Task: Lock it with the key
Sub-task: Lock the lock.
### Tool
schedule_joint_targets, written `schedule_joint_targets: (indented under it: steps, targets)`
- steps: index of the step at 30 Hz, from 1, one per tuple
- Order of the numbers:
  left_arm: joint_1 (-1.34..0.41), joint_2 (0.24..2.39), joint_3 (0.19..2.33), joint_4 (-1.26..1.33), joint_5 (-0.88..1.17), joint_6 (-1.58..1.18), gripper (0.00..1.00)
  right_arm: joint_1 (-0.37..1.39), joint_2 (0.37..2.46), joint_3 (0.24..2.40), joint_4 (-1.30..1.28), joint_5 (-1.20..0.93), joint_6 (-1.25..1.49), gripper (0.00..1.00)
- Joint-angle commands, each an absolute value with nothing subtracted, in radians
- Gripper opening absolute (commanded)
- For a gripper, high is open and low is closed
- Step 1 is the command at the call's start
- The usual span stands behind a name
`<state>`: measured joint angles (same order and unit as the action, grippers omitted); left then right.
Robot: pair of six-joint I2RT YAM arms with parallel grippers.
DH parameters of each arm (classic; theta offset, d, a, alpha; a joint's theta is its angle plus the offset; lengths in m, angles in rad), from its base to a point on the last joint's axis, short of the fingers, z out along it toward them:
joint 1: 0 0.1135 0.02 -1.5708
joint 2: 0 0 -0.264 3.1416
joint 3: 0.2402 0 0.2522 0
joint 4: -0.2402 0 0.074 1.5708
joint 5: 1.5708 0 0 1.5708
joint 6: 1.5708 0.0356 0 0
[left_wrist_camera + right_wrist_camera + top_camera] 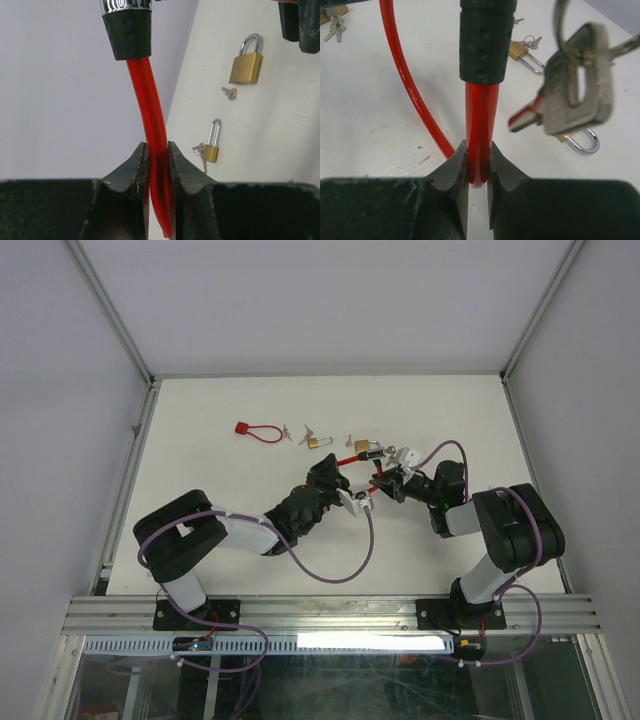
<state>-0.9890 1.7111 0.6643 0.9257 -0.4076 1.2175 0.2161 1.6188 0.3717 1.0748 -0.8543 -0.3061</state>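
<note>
Gripped the red cable lock [146, 95] just right of centre in the overhead view, above the surface [220, 480], with left tool [157, 150] and right tool [477, 150] both pinching its cable, keys [575, 85] dangling beside; probably lining up, next needing a key seated and turned.

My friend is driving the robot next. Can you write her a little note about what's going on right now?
Left gripper: shut on the red plastic-coated cable of the cable lock.
Right gripper: shut on the same cable, just below its black rubber sleeve.
Silver keys dangle near the right gripper; neither gripper holds them.
A squat brass padlock and a slim brass padlock lie untouched on the white table.
Done: cable gripped by both. To do: turn the key.
</note>
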Motion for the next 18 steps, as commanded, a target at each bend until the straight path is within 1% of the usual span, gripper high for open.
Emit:
schedule_joint_targets:
  steps: [1, 4, 7, 15, 18]
  targets:
    - [-1.042, 1.732, 0.626, 0.930, -0.393, 1.291, 0.00, 0.199, 1.569, 0.382, 1.244, -0.870, -0.380, 0.00]
    - [-1.050, 1.738, 0.621, 0.932, -0.415, 1.297, 0.00, 0.194, 1.516, 0.385, 1.143, -0.871, -0.426, 0.03]
    - [-1.051, 1.749, 0.632, 0.927, -0.431, 1.298, 0.00, 0.190, 1.473, 0.388, 1.056, -0.878, -0.467, 0.10]
    - [-1.051, 1.776, 0.648, 0.933, -0.465, 1.299, 0.00, 0.174, 1.432, 0.387, 0.943, -0.900, -0.529, 0.24]
    - [-1.050, 1.781, 0.654, 0.930, -0.473, 1.295, 0.00, 0.166, 1.427, 0.386, 0.916, -0.901, -0.556, 0.26]
